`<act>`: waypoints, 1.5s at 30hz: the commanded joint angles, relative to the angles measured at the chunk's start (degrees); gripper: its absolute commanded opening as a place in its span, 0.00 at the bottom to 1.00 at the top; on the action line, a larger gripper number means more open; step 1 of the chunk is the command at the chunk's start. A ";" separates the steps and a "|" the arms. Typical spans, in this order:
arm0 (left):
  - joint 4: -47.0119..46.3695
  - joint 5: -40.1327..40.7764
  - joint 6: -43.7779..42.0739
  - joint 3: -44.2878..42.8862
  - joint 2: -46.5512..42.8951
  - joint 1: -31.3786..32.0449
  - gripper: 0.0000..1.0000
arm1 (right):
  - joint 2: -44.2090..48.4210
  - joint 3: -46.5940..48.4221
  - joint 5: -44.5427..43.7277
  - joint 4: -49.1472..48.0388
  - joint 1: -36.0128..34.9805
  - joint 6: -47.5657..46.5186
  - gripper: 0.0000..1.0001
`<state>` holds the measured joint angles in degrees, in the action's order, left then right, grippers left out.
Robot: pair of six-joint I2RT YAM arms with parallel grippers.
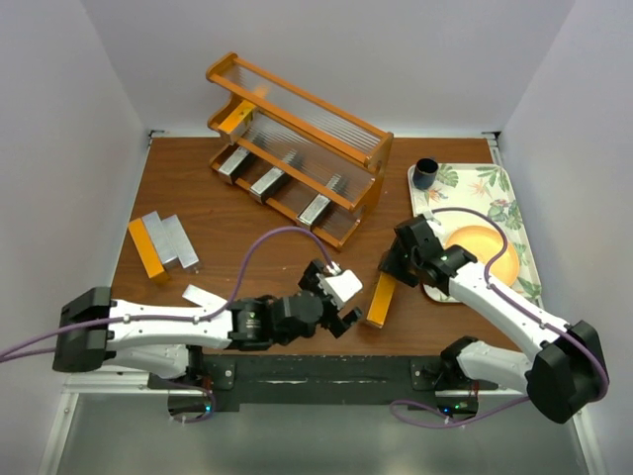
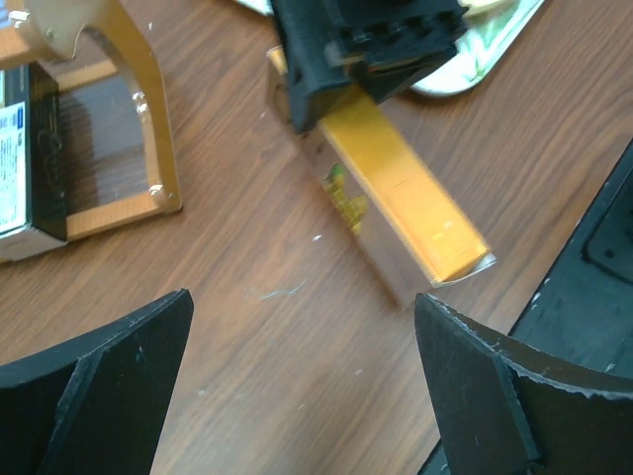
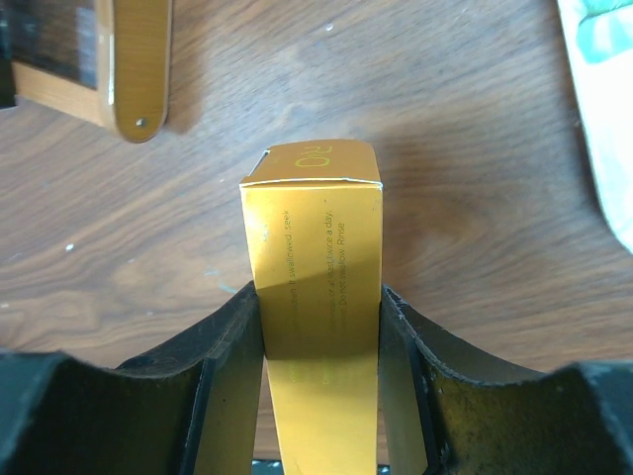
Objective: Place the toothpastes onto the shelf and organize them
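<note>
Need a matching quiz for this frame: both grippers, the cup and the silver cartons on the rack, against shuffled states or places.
1. left gripper
2. right gripper
3. dark cup
4. three silver cartons

a. on a corner of the leaf tray
b. open, empty
c. shut on the orange carton
d. on the lowest tier of the shelf

Pairs: 1-b, 2-c, 3-a, 4-d

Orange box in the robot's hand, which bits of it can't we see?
- Right wrist view: the orange box runs off the bottom edge, so its near end is cut off. The right gripper covers the lower part of its sides.
- Left wrist view: its far end is hidden under the right gripper, and the print on its side is blurred.
- Top external view: the print is too small to read.
</note>
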<state>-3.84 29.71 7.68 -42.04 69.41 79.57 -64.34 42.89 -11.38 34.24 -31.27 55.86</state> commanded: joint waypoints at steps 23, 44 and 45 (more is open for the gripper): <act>17.00 37.17 12.43 -30.54 37.20 14.91 1.00 | 1.84 0.70 7.42 -2.60 -0.11 7.87 0.00; 30.91 37.43 24.31 -35.57 40.46 13.68 0.37 | 1.67 -0.88 9.88 -4.88 -0.11 8.57 0.15; 30.91 37.17 24.48 -35.30 40.11 13.68 0.35 | 1.93 -0.97 9.88 -5.23 -0.11 8.57 0.20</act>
<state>27.38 65.17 29.21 -76.07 110.91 93.27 -63.99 42.00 -3.01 32.14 -31.24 63.02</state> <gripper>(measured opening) 0.481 0.462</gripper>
